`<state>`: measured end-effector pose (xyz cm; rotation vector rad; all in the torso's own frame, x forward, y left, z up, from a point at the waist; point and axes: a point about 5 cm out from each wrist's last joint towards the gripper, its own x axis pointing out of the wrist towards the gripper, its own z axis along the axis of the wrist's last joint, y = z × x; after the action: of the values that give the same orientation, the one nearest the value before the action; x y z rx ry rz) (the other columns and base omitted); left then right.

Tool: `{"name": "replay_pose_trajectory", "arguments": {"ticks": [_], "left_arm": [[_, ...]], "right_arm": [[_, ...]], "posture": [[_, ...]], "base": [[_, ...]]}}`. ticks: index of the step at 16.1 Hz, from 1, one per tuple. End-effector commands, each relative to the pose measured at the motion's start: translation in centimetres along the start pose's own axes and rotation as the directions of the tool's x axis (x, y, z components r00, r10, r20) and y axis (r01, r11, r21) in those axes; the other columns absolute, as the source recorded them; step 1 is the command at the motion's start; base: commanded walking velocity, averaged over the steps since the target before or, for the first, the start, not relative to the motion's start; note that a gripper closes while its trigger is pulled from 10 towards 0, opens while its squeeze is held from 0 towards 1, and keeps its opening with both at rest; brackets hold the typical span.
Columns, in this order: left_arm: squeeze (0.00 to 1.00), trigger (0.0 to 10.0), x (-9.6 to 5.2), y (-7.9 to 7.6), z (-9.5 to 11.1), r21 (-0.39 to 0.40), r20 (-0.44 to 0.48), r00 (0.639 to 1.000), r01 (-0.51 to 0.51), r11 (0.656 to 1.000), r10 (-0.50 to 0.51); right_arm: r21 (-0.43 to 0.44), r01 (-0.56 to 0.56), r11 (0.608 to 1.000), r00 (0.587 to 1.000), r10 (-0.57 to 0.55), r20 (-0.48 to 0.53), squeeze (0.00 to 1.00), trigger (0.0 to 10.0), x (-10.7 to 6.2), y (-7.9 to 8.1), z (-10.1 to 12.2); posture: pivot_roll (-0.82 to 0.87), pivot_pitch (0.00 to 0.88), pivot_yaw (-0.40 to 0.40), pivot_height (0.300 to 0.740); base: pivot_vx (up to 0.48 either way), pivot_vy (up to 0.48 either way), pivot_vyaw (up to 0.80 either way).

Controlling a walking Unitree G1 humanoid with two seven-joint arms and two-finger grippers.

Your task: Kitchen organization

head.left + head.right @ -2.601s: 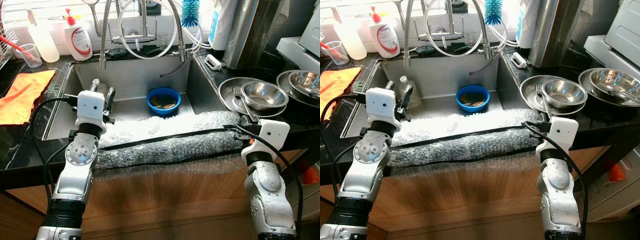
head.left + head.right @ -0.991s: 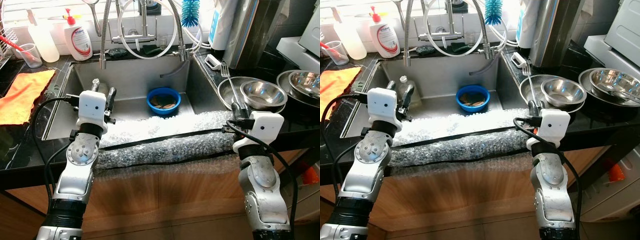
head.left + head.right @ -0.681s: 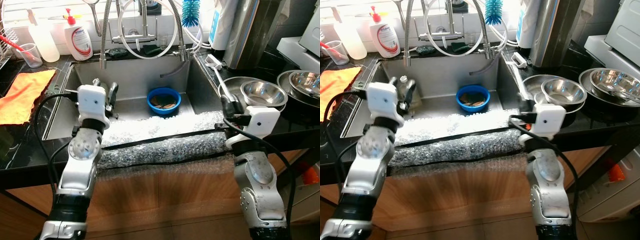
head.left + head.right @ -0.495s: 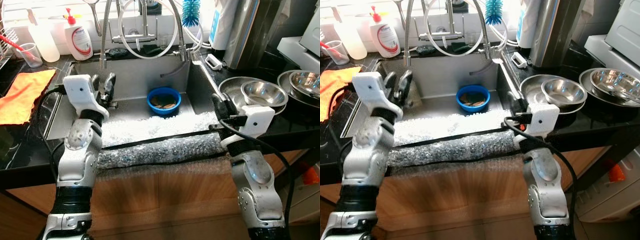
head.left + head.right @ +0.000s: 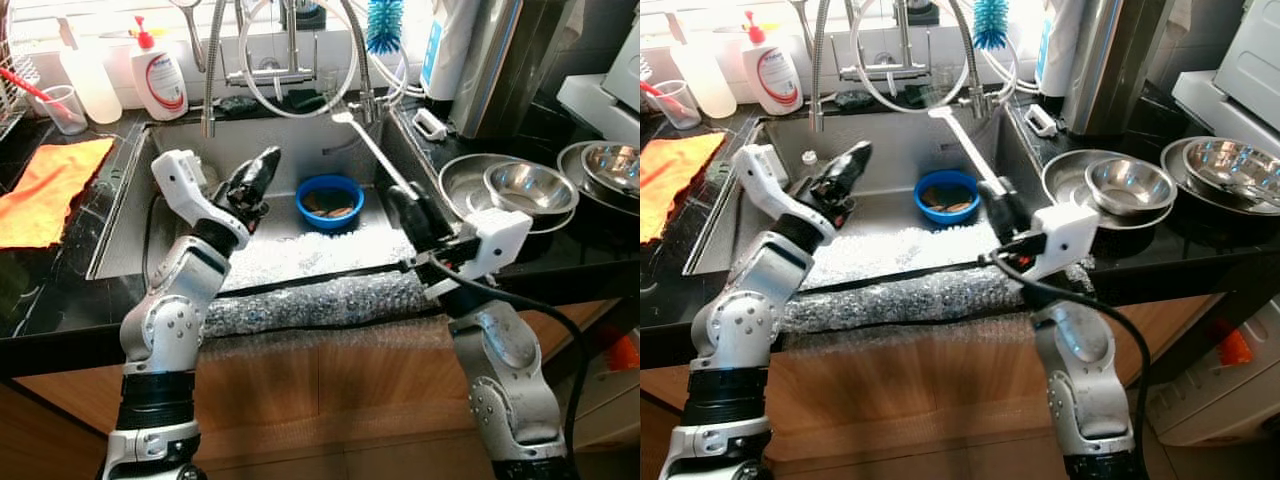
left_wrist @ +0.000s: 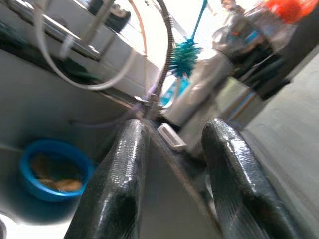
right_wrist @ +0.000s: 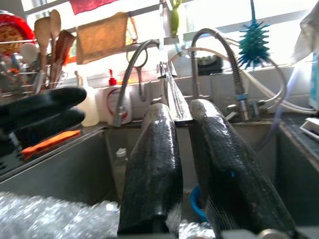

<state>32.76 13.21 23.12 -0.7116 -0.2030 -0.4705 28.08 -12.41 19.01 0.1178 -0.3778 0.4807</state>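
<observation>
My right gripper (image 5: 397,198) is shut on the handle of a steel fork (image 5: 362,145), held over the right side of the sink (image 5: 260,150). The fork slants up and away toward the faucet hoses, its head near them. In the right wrist view the fork handle (image 7: 175,102) sits pinched between the two black fingers (image 7: 149,164). My left gripper (image 5: 266,162) hovers open over the sink's left half, pointing right and away, past the blue bowl (image 5: 328,200). That bowl rests on the sink floor with food scraps inside.
Bubble wrap (image 5: 310,298) pads the sink's front edge. A steel plate with a bowl (image 5: 525,185) and more steel bowls (image 5: 610,165) stand on the right counter. An orange cloth (image 5: 45,190), a soap bottle (image 5: 160,75) and a plastic cup (image 5: 62,108) are on the left.
The right gripper has lifted the fork from the steel plate and swung it left over the sink. The left gripper has risen and turned right, over the sink.
</observation>
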Motion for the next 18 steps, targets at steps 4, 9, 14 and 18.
{"name": "replay_pose_trajectory", "arguments": {"ticks": [4,9,14,18], "left_arm": [[0.0,10.0,0.2,-1.1,0.5,-0.112,0.016,0.998,0.061,0.992,-0.06],[0.0,10.0,-0.1,-1.5,-0.3,-0.186,-0.027,0.997,0.07,0.98,-0.076],[0.0,10.0,-0.2,-1.9,-0.7,-0.226,-0.047,0.995,0.077,0.971,-0.09],[0.0,10.0,-0.3,-2.2,-1.3,-0.238,-0.078,0.991,0.085,0.968,-0.106]], "right_arm": [[0.015,-0.082,0.996,0.997,0.082,0.01,0.0,10.0,-0.1,1.0,0.4],[0.034,-0.136,0.99,0.991,0.136,-0.004,0.0,10.0,-0.3,1.5,0.1],[0.055,-0.188,0.981,0.982,0.189,-0.022,0.0,10.0,-0.6,2.2,-0.3],[0.071,-0.224,0.972,0.974,0.226,-0.024,0.0,10.0,-0.7,2.7,-0.3]], "posture": [[-0.05,0.01,0.028,0.74],[-0.05,0.016,0.026,0.74],[-0.04,0.023,0.023,0.74],[-0.04,0.025,0.023,0.74]], "base": [[0.0,0.0,0.0],[0.0,0.0,0.0],[0.0,0.0,0.0],[0.0,0.0,0.0]]}}
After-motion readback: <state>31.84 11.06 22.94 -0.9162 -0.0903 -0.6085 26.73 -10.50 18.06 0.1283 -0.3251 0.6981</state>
